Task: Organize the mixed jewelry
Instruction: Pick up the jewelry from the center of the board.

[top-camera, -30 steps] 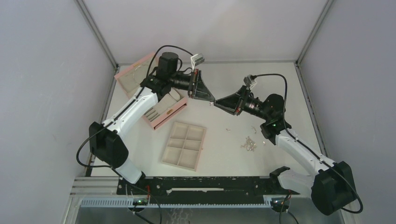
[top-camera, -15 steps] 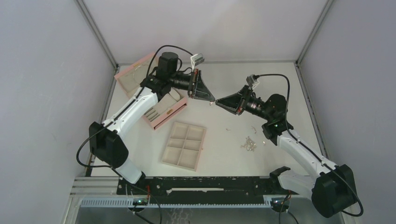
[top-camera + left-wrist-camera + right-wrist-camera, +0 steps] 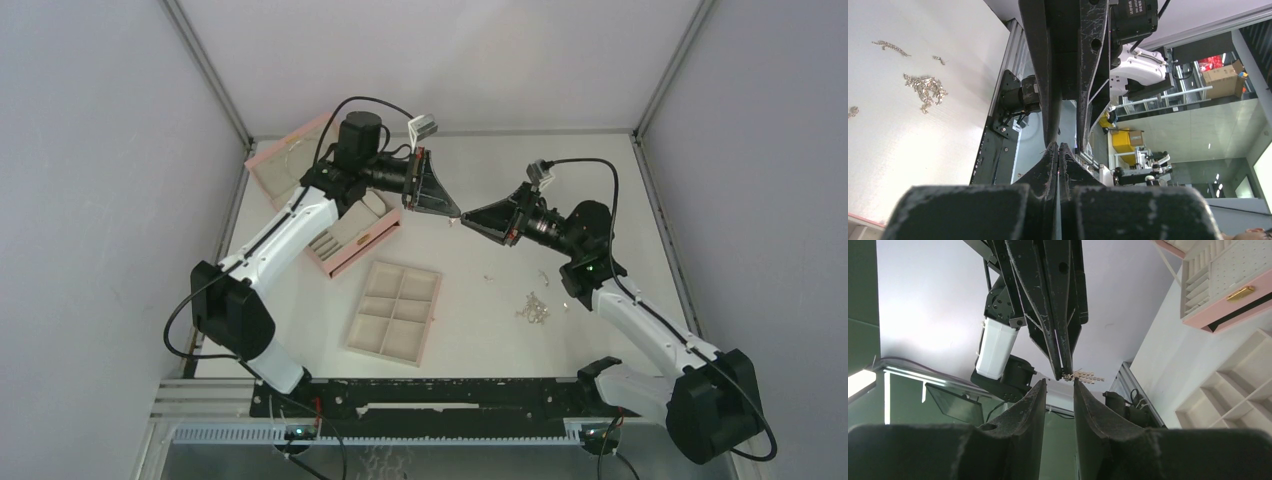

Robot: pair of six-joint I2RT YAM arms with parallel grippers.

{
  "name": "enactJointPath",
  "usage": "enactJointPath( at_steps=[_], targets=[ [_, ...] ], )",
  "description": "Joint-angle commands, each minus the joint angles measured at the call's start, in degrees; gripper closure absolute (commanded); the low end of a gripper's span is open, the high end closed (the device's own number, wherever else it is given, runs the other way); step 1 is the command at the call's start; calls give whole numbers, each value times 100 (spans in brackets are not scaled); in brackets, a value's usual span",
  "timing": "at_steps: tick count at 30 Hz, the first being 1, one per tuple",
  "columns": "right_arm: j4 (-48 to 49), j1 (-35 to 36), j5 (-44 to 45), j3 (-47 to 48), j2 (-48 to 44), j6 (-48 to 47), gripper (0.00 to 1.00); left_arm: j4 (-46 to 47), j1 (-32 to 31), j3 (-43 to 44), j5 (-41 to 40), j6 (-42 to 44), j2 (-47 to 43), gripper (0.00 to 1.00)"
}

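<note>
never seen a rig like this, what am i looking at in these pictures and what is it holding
Two robot arms bolted to a table. The wide picture looks down from above: left arm, right arm. The other two come from a camera on each wrist, looking along its jaws. On the table lie an open pink box, a beige tray and a pile of jewelry. The left jaws are shut on a tiny silver piece in mid-air; the right jaws stand open right by it.
</note>
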Motion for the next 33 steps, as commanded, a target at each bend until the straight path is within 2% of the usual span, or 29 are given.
enactJointPath(
  at_steps=[1,10,33],
  targets=[
    [272,-37,55,21,37,-89,65,185,41,-8,174,-102,-254,100],
    [439,-53,23,22,86,-53,65,196,41,-53,173,-106,-262,100],
    [673,-62,-113,22,241,57,73,204,41,-60,175,-106,-237,100]
  ],
)
